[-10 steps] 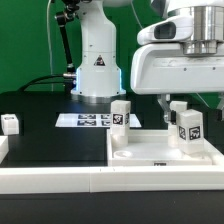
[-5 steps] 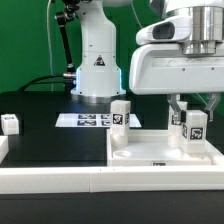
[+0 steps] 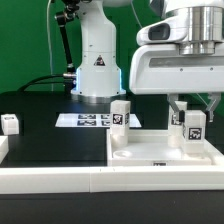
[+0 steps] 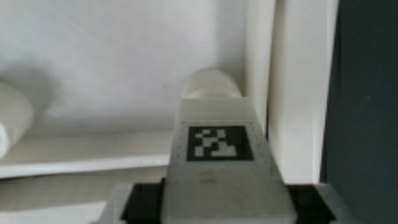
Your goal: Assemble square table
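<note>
The white square tabletop (image 3: 150,158) lies rim up at the exterior view's lower right. One white tagged leg (image 3: 194,130) stands upright in its near right corner. My gripper (image 3: 192,114) reaches down over this leg and is shut on its upper part. In the wrist view the leg (image 4: 217,140) fills the gap between the two black pads (image 4: 157,200), and the tabletop's floor (image 4: 107,90) lies beyond it. A second leg (image 3: 120,113) stands at the tabletop's far left corner. A third leg (image 3: 10,123) rests on the black table at the far left.
The arm's white base (image 3: 97,65) stands at the back, with the marker board (image 3: 88,120) flat in front of it. A long white rail (image 3: 60,180) runs along the front edge. A short white rail end (image 3: 3,147) shows at the left edge.
The fingers have closed onto the leg at the tabletop's right. The leg has shifted slightly toward the exterior view's right. Nothing else has moved.
</note>
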